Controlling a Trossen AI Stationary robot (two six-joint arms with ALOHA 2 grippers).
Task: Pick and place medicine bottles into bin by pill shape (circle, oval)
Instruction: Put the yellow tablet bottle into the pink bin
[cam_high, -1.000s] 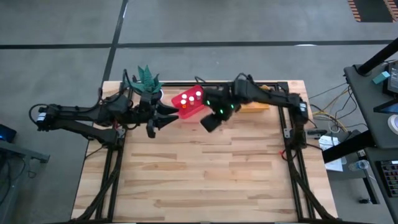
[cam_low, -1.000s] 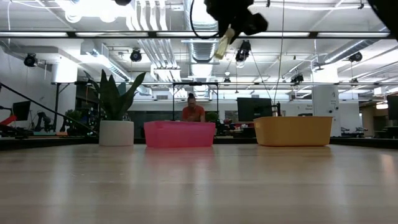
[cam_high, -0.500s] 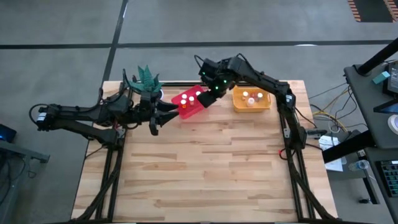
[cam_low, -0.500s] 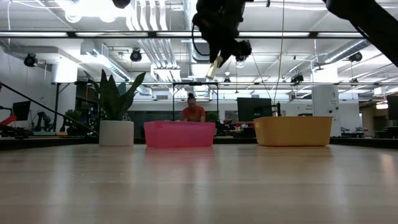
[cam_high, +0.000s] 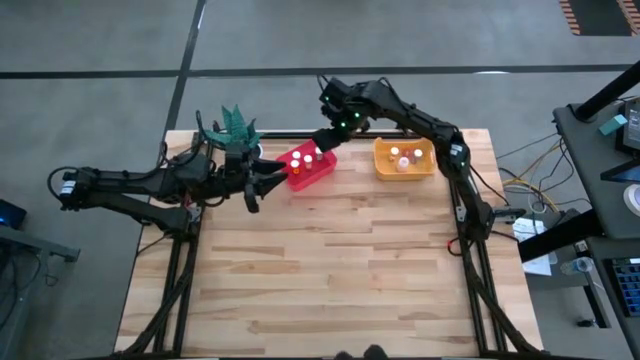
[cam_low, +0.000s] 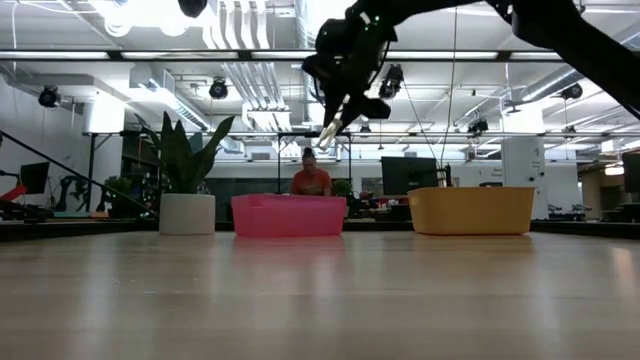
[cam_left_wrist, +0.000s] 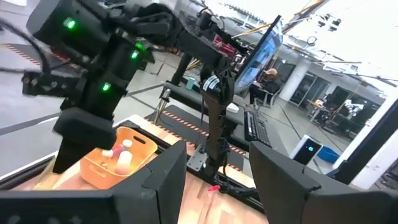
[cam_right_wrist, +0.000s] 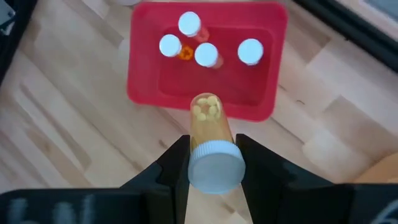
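My right gripper (cam_high: 326, 141) hangs above the red bin (cam_high: 305, 168) at the table's far side, shut on a medicine bottle (cam_right_wrist: 208, 124) with a white cap and a clear yellowish body holding small pills. Several white-capped bottles (cam_right_wrist: 205, 55) stand in the red bin (cam_right_wrist: 142, 74); more bottles (cam_high: 403, 156) lie in the yellow bin (cam_high: 404, 160) to its right. My left gripper (cam_high: 263, 184) is open and empty just left of the red bin. In the low view the held bottle (cam_low: 328, 130) sticks out below the right gripper (cam_low: 338, 118). My right gripper pinches the bottle between its two fingers (cam_right_wrist: 178, 160), at the cap end (cam_right_wrist: 215, 167). The fingers slant down from above. The bottle is lifted clear over the red bin's near wall, tilted, with its bottom end (cam_right_wrist: 206, 109) pointing down at the bin and its cap toward the wrist.
A green plant in a white pot (cam_high: 237, 131) stands at the far left, just behind my left gripper; it also shows in the low view (cam_low: 187, 213). A person (cam_low: 311, 180) sits in the room beyond the bins. The wooden table (cam_high: 330, 280) stretches toward the near edge.
My right gripper has carried the bottle from just in front and to the right of the red bin toward the far edge and a little left, ending above the red bin. It has moved off the yellow bin, which now shows in full. The bottle stays in the hold.
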